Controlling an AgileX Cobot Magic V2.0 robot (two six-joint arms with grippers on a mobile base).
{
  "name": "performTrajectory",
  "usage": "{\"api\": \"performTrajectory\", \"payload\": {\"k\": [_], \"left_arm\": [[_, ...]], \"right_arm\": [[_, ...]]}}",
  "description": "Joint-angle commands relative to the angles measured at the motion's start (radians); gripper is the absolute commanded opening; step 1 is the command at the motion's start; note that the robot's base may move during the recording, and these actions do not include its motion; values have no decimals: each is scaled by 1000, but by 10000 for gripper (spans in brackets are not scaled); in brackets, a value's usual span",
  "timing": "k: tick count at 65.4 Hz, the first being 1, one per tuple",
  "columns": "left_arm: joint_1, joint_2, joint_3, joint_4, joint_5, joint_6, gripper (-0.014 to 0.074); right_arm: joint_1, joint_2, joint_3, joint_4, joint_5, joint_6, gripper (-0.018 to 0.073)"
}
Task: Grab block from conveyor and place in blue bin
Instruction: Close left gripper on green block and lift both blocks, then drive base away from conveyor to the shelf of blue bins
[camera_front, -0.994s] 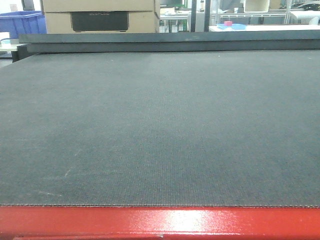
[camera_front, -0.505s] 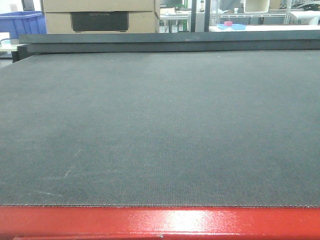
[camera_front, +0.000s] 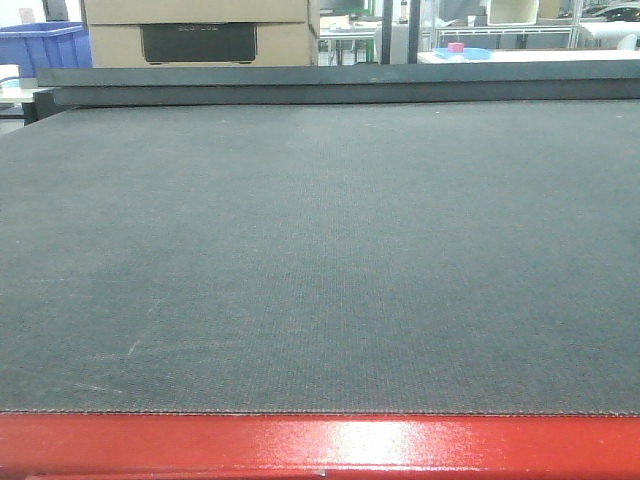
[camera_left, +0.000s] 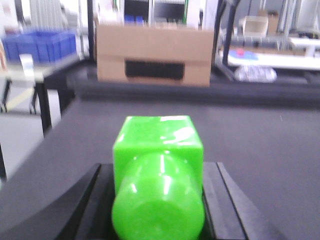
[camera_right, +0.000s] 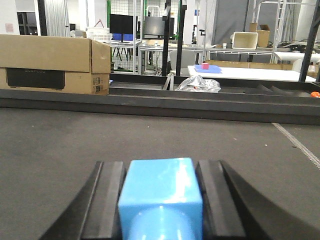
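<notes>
Far left, beyond the conveyor (camera_front: 320, 250), stands the blue bin (camera_front: 42, 45). The left gripper (camera_left: 158, 167) is clamped on a green block (camera_left: 158, 145), the right gripper (camera_right: 160, 165) on a blue block (camera_right: 161, 192). Both blocks appear lifted off the conveyor, ready for carrying to the bin.

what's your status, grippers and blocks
Left gripper shut on green block. Right gripper shut on blue block. No loose block on conveyor in front view. Blue bin far left, beyond the belt.
</notes>
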Motion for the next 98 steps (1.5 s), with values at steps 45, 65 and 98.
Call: {"api": "performTrajectory", "payload": {"k": [45,65,98], "left_arm": [[-1,-6,0,19,-96,2,-111],[-1,-6,0,19,-96,2,-111],[-1,-6,0,19,-96,2,-111]], "right_arm": [[-7,-5,3,8,-17,-6,-160],[-7,-5,3,8,-17,-6,-160],[-7,-5,3,8,-17,-6,-160]]}}
